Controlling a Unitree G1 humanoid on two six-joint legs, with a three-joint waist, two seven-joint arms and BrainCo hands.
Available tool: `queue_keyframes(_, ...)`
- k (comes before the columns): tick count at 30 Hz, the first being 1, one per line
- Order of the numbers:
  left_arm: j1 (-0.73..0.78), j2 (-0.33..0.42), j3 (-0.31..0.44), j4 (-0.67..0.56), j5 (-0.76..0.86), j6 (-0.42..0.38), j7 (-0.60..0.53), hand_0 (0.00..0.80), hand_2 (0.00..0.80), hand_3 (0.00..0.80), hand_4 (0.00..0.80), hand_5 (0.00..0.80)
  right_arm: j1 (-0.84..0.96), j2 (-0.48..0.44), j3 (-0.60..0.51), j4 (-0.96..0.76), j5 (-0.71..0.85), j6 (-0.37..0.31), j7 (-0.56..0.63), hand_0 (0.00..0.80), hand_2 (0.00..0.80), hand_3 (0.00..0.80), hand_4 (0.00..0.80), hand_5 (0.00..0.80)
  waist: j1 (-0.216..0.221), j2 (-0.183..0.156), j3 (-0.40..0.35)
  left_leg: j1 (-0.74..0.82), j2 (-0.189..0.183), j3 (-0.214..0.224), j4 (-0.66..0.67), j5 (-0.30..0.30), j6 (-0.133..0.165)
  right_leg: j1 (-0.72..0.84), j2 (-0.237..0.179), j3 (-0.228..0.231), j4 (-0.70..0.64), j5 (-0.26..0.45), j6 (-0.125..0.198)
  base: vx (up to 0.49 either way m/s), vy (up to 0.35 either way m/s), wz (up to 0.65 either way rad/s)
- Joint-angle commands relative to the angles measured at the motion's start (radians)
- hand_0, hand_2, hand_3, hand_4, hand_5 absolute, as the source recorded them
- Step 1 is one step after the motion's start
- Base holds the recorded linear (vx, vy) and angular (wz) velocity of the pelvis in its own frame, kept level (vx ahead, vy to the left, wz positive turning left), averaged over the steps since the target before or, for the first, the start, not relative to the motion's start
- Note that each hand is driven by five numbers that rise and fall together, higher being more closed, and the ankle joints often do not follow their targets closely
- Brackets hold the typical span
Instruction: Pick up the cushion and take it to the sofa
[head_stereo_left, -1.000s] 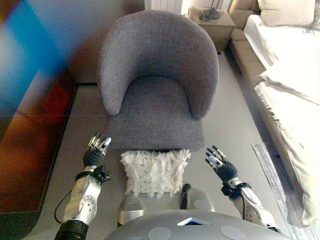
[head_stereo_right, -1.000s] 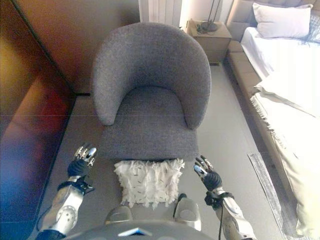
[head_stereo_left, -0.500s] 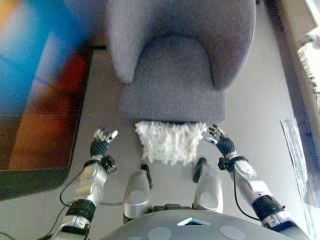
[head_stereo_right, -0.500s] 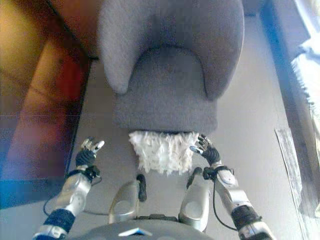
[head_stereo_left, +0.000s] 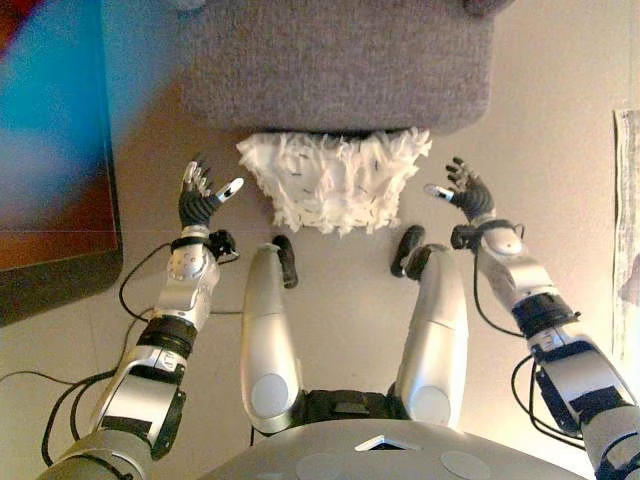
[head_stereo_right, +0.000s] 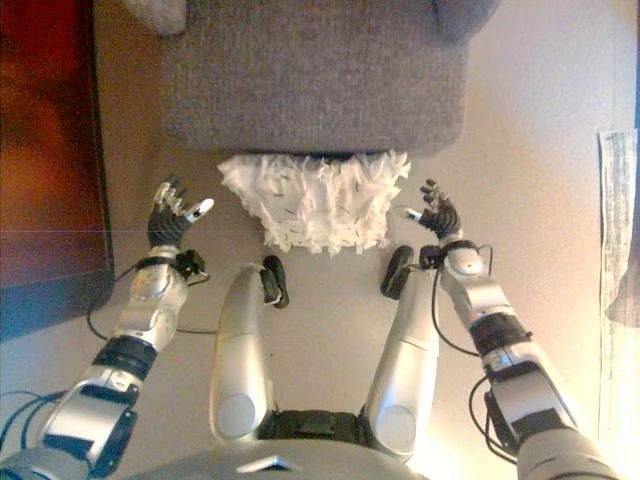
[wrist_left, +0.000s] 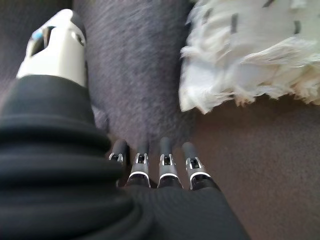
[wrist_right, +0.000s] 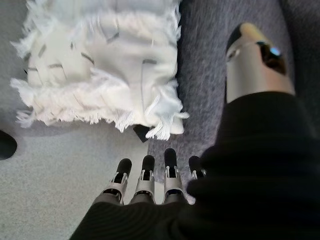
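A white fringed cushion lies on the floor against the front of the grey armchair. It also shows in the left wrist view and the right wrist view. My left hand is open, a short way left of the cushion and apart from it. My right hand is open, just right of the cushion's right corner, not touching it. Both hands are empty.
A dark glossy panel runs along the left. A pale rug edge shows at the far right. Grey floor lies around the armchair.
The camera has tilted down and closer: the armchair's back has left the picture. Both hands now sit level with the cushion's sides, still open and empty.
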Motion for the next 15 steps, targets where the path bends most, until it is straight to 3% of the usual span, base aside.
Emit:
queue_keyframes(1,-0.036,0.054,-0.014,0.005,0.002,-0.014,-0.031,0.000,0.000,0.000,0.000,0.000,-0.021,-0.014,-0.012,0.013,0.030,-0.006,0.026,0.000,0.000,0.000,0.000,0.000,-0.027,0.024,-0.004,-0.089,0.005,-0.022,0.062,-0.040,0.023,-0.020,-0.062,0.142,0.132,-0.079,0.046,0.000,0.000,0.00)
queue_keyframes(10,-0.148,0.114,-0.015,0.110,-0.148,0.032,-0.147,0.000,0.000,0.000,0.000,0.000,-0.185,-0.058,0.020,0.120,0.094,0.031,0.109,0.000,0.000,0.000,0.000,0.000,-0.036,0.031,-0.001,-0.342,0.023,-0.059,0.311,-0.108,0.017,-0.261,-0.070,0.188,0.349,-0.167,0.039,0.003,0.009,0.03)
queue_keyframes(15,-0.224,0.159,-0.034,0.174,-0.222,0.104,-0.192,0.000,0.000,0.000,0.000,0.000,-0.272,-0.079,0.056,0.189,0.118,0.094,0.147,0.000,0.000,0.000,0.000,0.000,-0.036,0.025,-0.001,-0.460,0.036,-0.082,0.410,-0.133,0.017,-0.381,-0.069,0.213,0.455,-0.194,0.024,0.022,0.001,0.02)
